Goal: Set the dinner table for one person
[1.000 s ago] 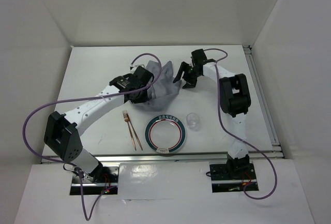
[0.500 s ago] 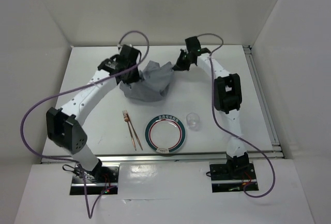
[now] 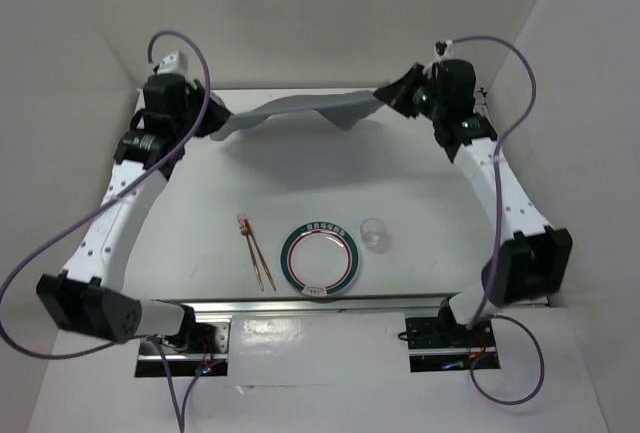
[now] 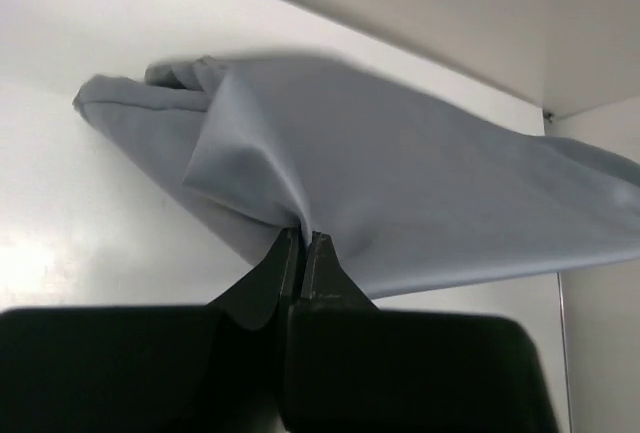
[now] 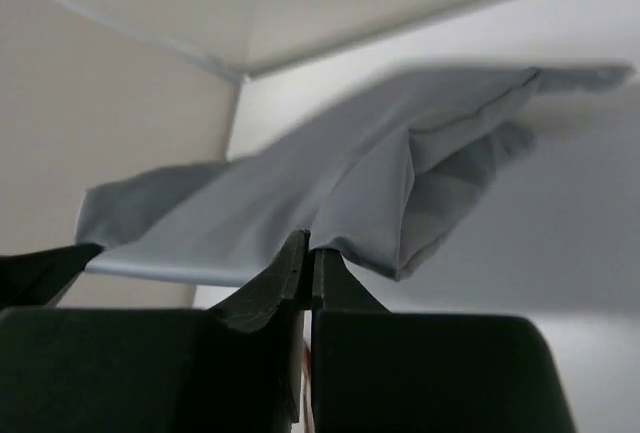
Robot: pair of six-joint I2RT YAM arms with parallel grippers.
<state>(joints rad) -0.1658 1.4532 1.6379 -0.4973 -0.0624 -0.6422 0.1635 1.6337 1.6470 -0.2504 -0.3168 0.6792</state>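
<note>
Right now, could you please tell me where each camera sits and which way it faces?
Top external: above and behind the bases, looking down at the dinner table; both arms show, left gripper and right gripper stretching the grey cloth.
Left wrist: on the left arm, facing the cloth past its closed fingers.
Right wrist: mirrored, own fingers pinching the cloth's other end.
Shared: all see the cloth.

Even, diffuse overhead light: the white tabletop [image 3: 430,183] is bright, with a soft shadow beneath the cloth [image 3: 300,110]. In the wrist views the cloth edges are blurred, and the left hand [image 4: 303,245] and right hand [image 5: 308,245] are dark and underexposed. A glare patch sits lower left in the left view.
</note>
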